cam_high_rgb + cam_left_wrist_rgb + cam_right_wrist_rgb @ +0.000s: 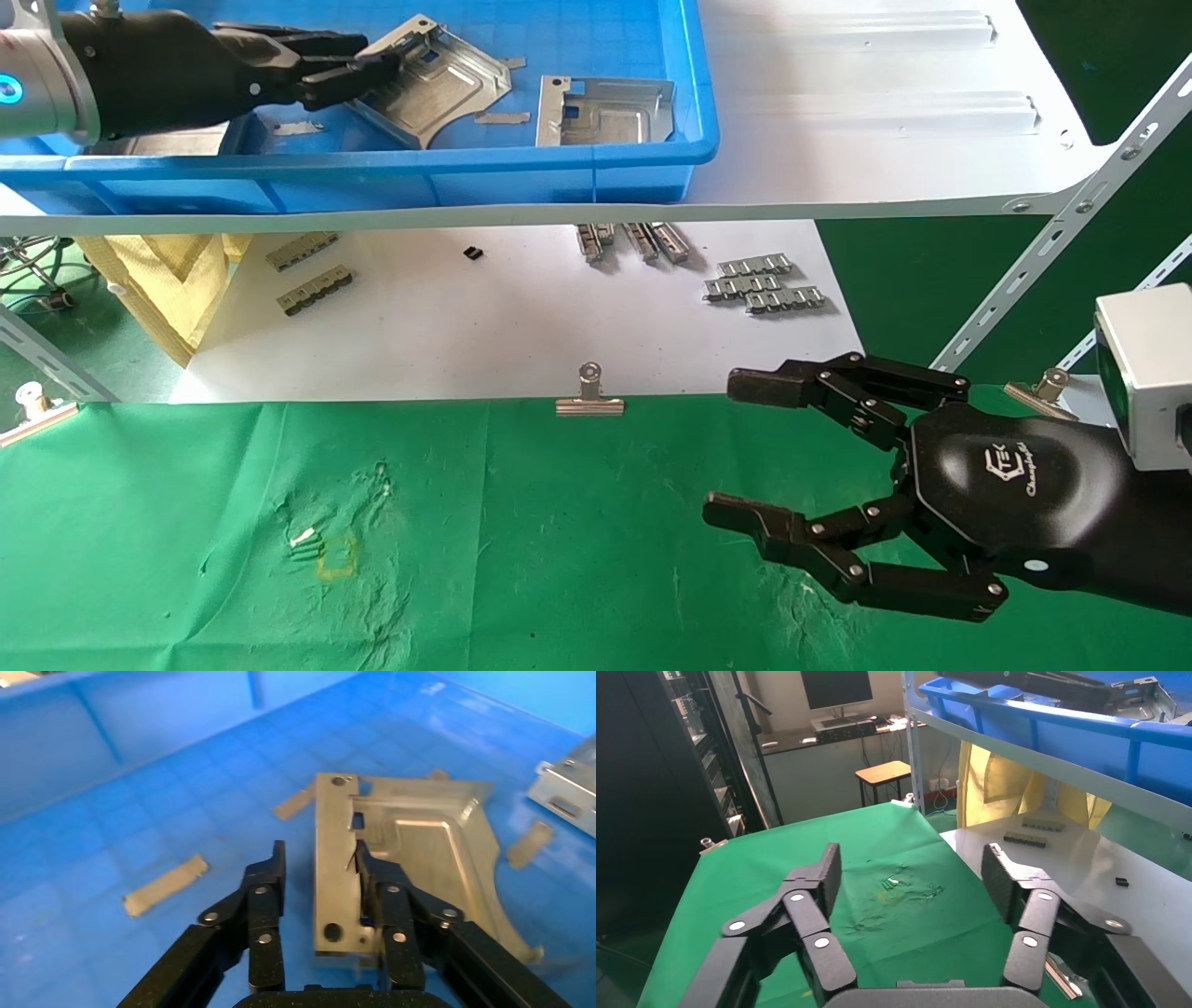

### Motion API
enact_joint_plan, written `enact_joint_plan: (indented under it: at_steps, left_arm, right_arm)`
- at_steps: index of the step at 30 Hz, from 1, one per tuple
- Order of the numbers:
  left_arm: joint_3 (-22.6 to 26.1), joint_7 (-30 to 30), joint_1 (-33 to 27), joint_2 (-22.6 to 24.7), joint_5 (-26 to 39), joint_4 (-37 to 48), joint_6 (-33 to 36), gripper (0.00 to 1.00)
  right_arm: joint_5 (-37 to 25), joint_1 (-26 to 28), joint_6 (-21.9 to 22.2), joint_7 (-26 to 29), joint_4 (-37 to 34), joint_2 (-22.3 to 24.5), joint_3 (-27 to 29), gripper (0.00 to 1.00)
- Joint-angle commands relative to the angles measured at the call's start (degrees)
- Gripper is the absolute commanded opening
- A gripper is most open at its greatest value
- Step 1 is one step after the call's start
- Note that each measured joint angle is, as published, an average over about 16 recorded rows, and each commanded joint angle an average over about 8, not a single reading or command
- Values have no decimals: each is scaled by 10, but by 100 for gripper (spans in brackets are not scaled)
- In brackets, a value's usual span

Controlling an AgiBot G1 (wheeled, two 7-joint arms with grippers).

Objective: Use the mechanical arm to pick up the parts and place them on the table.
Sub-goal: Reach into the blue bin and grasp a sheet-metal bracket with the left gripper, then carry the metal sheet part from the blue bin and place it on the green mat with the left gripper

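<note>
- My glossy black left gripper (320,874) straddles the bent rim of a silvery stamped sheet-metal plate (415,853) in the blue plastic tray (559,172), fingers not visibly clamped
- My right gripper (745,447) hovers wide open, empty, above the wrinkled green cloth table (512,559)

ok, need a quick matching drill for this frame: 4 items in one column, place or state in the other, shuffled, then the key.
Items
1. left gripper
2. right gripper
3. second part
4. binder clip

Places or states
A. open, empty, above the green table
B. at the cloth's far edge
C. lying alone in the blue tray
D. fingers straddling the rim of a part

Pairs: 1-D, 2-A, 3-C, 4-B
</note>
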Motion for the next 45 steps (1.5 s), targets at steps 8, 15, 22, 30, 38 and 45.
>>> enact_joint_plan:
  at_steps: [8,15,22,30,38,45]
  left_arm:
    - [-4,9,-8,8,-5,8,-37,0]
    - [-19,25,-13,-1,-27,-3,-4,0]
    - [-36,59,-14,-29,-55,-23,117,0]
    - [-39,113,-4,-69,-68,-53,283,0]
    - [-17,132,44,-123,-113,-167,324,0]
    - [31,126,123,-205,-196,-322,321,0]
  right_arm:
    - [0,0,0,0,0,0,0,100]
    - [0,0,0,0,0,0,0,100]
    - [0,0,0,0,0,0,0,100]
    - [0,0,0,0,0,0,0,100]
    - [0,0,0,0,0,0,0,100]
    - [0,0,0,0,0,0,0,100]
